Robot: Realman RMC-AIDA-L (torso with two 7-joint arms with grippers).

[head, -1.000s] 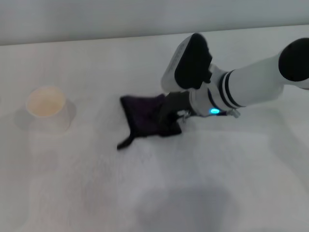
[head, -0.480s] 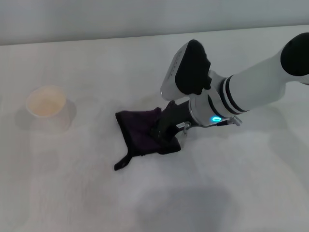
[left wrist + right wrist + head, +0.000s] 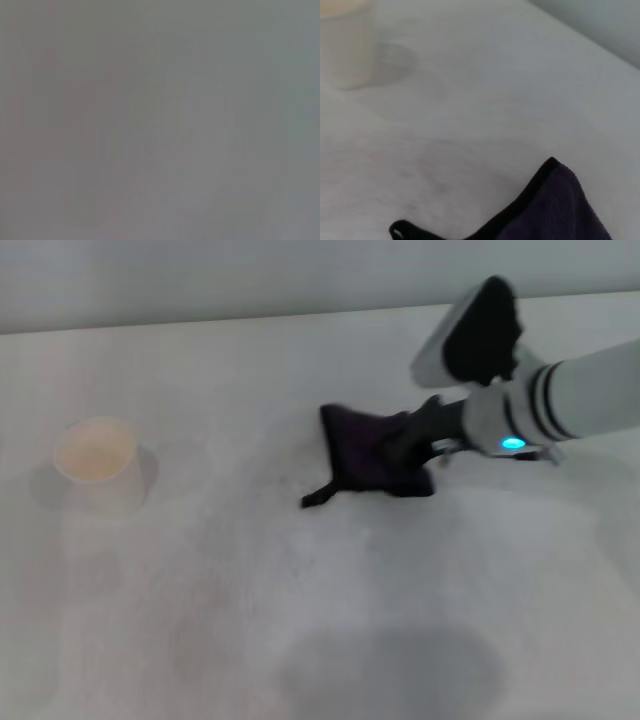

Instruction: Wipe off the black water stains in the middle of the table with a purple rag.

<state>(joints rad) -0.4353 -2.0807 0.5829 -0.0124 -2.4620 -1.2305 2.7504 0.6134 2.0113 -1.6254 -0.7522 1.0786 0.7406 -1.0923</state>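
Purple rag (image 3: 372,453): dark purple cloth, lies flat on table (image 3: 200,640), right of centre in head view. Thin strip tail (image 3: 318,496) trails from its near-left corner toward robot's left. Also seen in right wrist view (image 3: 555,210) w/ dark hemmed edge and tail tip (image 3: 400,231).

Right gripper (image 3: 405,448): dark fingers pressed down onto rag's right part, clamped on the cloth. White forearm w/ black bands comes in from the right edge; small blue-green light (image 3: 512,444) lit on the wrist. Black-and-white housing sits above the wrist.

Left gripper: not visible in any view; left wrist view shows only a plain grey blur, nothing identifiable.

Black water stains: no round black spot can be made out; only faint grey smudging on tabletop (image 3: 427,175) near rag.

Paper cup (image 3: 97,462): white, upright, open top, well apart from rag on the left side of table; also at corner of right wrist view (image 3: 342,45), casting soft shadow.

Large faint grey shadow patch (image 3: 390,670) on near part of table.

Writing/labels: none legible on cup, rag or arm.
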